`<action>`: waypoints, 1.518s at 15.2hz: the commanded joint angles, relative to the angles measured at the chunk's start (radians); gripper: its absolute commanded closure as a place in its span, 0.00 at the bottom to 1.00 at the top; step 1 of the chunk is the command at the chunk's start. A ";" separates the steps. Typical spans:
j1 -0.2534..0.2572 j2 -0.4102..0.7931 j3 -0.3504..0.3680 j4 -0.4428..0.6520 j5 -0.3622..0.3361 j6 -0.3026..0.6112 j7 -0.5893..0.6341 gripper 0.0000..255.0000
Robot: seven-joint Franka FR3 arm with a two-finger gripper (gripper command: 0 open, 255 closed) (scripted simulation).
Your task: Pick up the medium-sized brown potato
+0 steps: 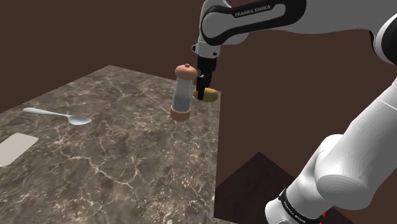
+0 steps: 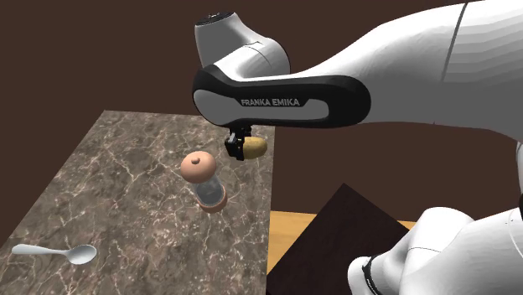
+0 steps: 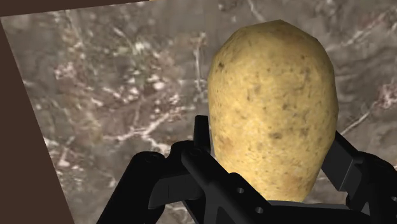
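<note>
Your black two-finger gripper (image 1: 203, 94) is clamped on the yellow-brown, speckled oval potato (image 1: 210, 95). In the wrist view one finger presses each side of it, and its blunt end points away from the hand. The potato hangs over the dark brown marble countertop with pale veins (image 1: 114, 165), close to the edge that runs along the shoulder view's right.

In that view the potato sits at 3 o'clock from the clear-bodied grinder with a pinkish-tan cap and base (image 1: 182, 92), just beside it. The two do not touch. The grinder stands upright on the stone.

At 9 o'clock from the grinder, well apart, a pale long-handled spoon (image 1: 60, 116) lies flat. At 7 o'clock from the spoon a flat, pale grey rectangular slab with rounded corners (image 1: 14, 149) lies at the picture's edge.

Plain dark brown walls (image 1: 95, 32) close in behind the counter. Beyond the counter's edge, in the second exterior view, you see a strip of orange wooden floor (image 2: 293, 230) and a darker brown flat shape with a pointed corner (image 2: 339, 239).
</note>
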State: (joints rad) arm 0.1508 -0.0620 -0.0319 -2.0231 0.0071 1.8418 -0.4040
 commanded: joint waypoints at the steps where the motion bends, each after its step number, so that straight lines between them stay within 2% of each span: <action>1: 0.000 0.000 0.000 -0.001 0.000 0.001 0.000 1.00; 8: 0.000 -0.001 0.000 -0.002 0.000 0.001 0.000 1.00; 23: 0.000 -0.020 0.000 0.179 -0.001 -0.199 0.002 1.00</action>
State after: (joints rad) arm 0.1507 -0.0807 -0.0320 -1.8560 0.0062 1.6568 -0.4027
